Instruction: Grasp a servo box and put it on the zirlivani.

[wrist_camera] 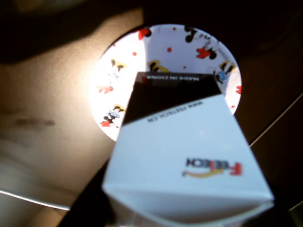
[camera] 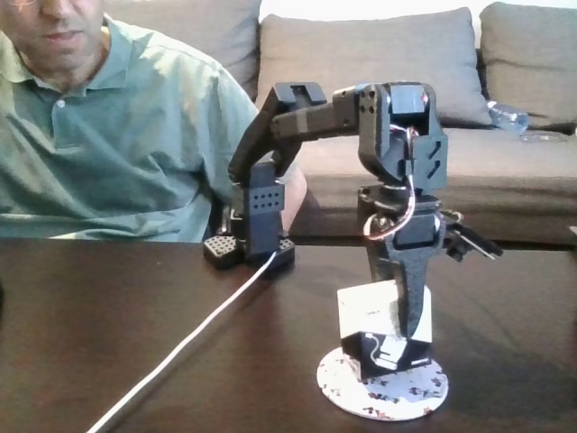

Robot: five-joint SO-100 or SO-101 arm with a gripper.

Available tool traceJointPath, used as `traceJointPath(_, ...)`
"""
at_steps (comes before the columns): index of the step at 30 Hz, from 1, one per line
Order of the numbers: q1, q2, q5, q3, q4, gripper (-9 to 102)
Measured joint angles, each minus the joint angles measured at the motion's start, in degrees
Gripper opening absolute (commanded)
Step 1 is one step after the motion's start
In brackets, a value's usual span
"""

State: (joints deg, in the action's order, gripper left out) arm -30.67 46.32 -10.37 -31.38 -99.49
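Observation:
The servo box (camera: 365, 311), white with a dark lower band, stands slightly tilted over the middle of the zirlivani (camera: 397, 394), a round white disc with small printed figures near the table's front edge. I cannot tell whether its bottom edge touches the disc or hangs just above it. My gripper (camera: 403, 334) points straight down and is shut on the box, with one dark finger crossing its front face and the other hidden behind it. In the wrist view the servo box (wrist_camera: 189, 146) looms close below the camera and covers the near part of the zirlivani (wrist_camera: 165, 47).
The arm's base (camera: 257, 244) is clamped at the far edge of the dark wooden table (camera: 108, 307). A white cable (camera: 180, 352) runs from it to the front left. A person in a green shirt (camera: 117, 135) sits behind the table, with a sofa (camera: 505, 135) beyond.

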Motion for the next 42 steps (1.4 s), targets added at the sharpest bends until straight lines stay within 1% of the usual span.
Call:
traceJointPath(13,0.26,-0.09,0.0,0.0,0.0,18)
traceJointPath(19,0.35,-4.83,0.0,0.97,0.0,18)
traceJointPath(27,0.35,-5.89,0.0,2.2,0.0,19)
traceJointPath(29,0.35,-6.24,0.0,2.99,0.0,24)
traceJointPath(33,0.26,-6.5,0.0,3.43,0.0,38)
traceJointPath(42,-2.37,-7.03,-0.09,3.25,0.0,38)
